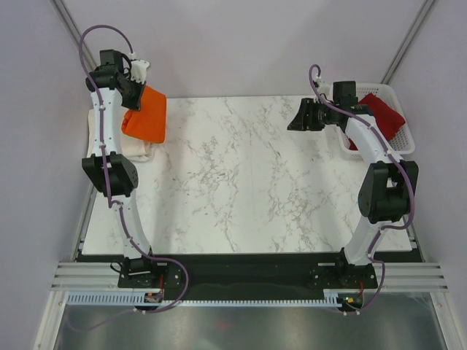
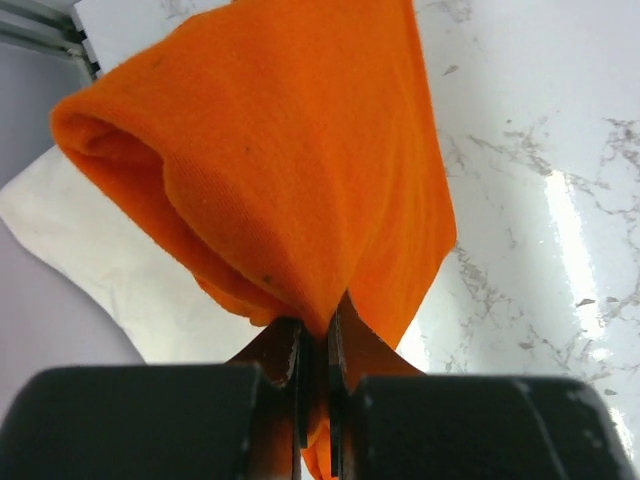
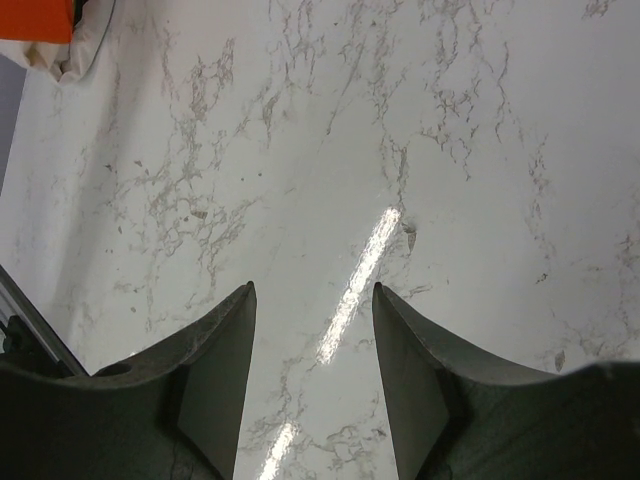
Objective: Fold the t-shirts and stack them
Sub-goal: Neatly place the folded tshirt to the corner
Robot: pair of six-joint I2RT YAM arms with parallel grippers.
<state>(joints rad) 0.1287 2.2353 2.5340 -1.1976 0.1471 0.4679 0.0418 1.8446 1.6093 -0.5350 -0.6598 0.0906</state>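
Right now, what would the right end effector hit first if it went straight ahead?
Probably the bare marble table: only tabletop shows ahead of the open right end effector. The orange t-shirt sits far off at the view's corner; depth is unclear.

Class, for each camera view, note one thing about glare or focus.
Top external: even light, marble table sharp. Left wrist: glare on the marble; left tool blurred, orange t-shirt crisp. Right wrist: glare streak beneath the open right tool.

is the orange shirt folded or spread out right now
Folded. The orange t-shirt hangs doubled over in a compact bundle, pinched by the shut left gripper over the cream-white t-shirt.
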